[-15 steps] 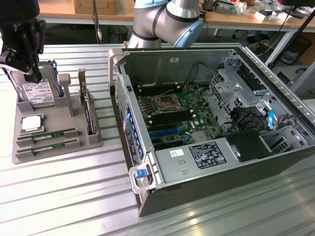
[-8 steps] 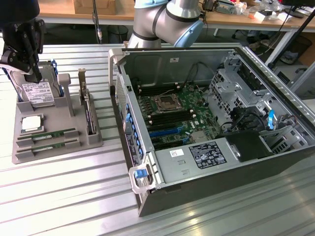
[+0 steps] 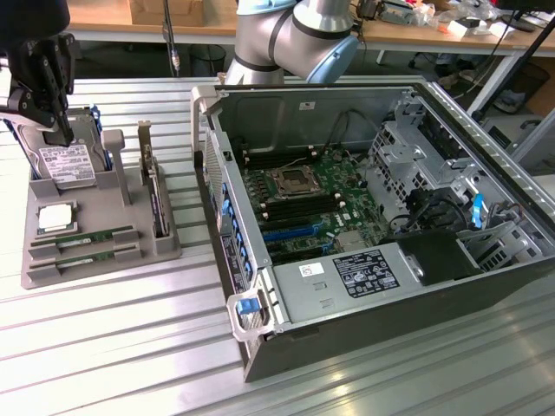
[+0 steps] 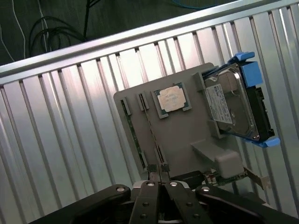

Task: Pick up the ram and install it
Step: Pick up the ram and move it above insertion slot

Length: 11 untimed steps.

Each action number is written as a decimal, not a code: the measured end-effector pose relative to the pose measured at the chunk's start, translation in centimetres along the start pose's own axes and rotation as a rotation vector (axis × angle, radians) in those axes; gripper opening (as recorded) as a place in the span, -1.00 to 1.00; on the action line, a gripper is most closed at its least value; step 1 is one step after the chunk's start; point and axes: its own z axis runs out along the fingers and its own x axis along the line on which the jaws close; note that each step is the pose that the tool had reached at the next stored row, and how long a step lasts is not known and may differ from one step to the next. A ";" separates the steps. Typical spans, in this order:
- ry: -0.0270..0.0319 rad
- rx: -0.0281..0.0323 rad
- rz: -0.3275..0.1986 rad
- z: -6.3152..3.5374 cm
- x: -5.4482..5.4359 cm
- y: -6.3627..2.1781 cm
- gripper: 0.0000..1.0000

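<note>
I see my black hand (image 3: 61, 130) fully closed w/ nothing in it, hanging above the grey plastic parts tray (image 3: 97, 211). The ram, a long thin green circuit-board stick (image 3: 82, 237), lies in a tray slot beside its twin (image 3: 82, 253), next to the square silver CPU chip (image 3: 54, 217).

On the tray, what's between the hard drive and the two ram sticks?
The square silver processor chip lies in that gap on the gray tray, with the hard drive behind it and the ram sticks in front, as the exterior view shows.
</note>
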 end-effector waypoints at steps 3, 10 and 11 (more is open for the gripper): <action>0.0006 -0.0004 -0.018 0.00 0.0 0.00 -0.80; 0.0019 -0.0013 -0.064 0.01 0.0 0.00 -0.80; 0.0021 -0.0014 -0.071 0.01 0.0 0.00 -0.80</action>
